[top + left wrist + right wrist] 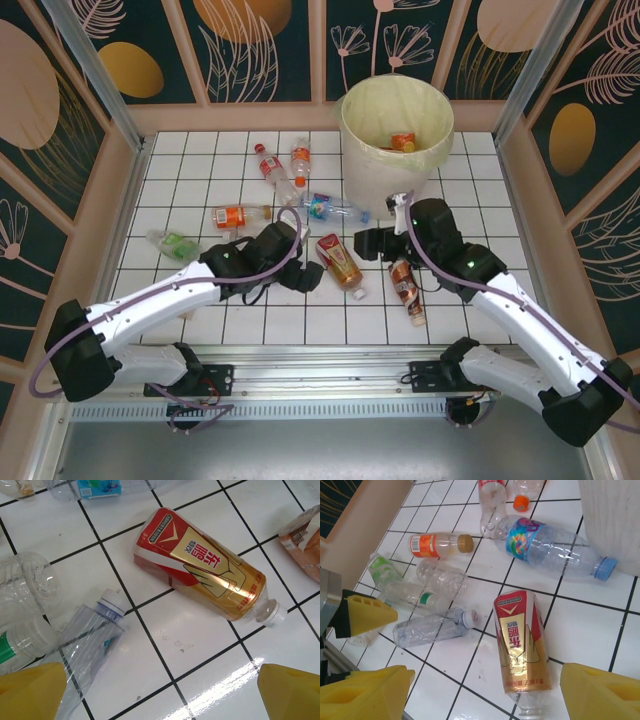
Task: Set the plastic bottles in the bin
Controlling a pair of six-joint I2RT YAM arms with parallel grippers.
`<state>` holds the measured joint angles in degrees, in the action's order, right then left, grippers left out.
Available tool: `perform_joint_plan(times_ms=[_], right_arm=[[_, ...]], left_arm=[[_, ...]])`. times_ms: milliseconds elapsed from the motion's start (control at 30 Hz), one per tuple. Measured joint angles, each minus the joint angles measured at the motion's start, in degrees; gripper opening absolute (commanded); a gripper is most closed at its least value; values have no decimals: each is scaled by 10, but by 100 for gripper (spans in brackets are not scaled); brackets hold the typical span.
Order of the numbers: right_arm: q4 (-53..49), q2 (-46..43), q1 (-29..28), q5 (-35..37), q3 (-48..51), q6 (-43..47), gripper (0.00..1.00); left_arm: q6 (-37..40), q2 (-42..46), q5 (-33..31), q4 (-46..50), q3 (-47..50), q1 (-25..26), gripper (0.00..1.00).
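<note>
Several plastic bottles lie on the white tiled table. A red-and-gold bottle [340, 262] [205, 570] [520, 647] rests between the two arms. My left gripper [305, 272] [162, 700] is open over bare tile just short of it, with a clear white-capped bottle [90, 635] by its left finger. My right gripper [372, 243] [482, 695] is open too, and the red-and-gold bottle's neck end lies within its span, nearer the right finger, untouched. The bin [395, 130] [615, 520] stands at the back right with a bottle [403, 142] inside.
Other bottles lie around: blue-labelled [335, 208] [550, 547], orange-labelled with a brown cap [238, 216] [435, 545], green [172, 243] [382, 567], red-labelled [268, 165], orange-capped [301, 160] and brown [406, 288]. Wooden walls frame the table.
</note>
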<state>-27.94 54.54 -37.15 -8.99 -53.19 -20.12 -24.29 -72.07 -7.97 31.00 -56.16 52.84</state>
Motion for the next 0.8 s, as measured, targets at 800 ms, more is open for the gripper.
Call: perform_joint_plan(times_ms=[800], right_arm=[[25,103,-70,78,39,3,84]], left_arm=[[-84,94,78,-87,65,-48,99]])
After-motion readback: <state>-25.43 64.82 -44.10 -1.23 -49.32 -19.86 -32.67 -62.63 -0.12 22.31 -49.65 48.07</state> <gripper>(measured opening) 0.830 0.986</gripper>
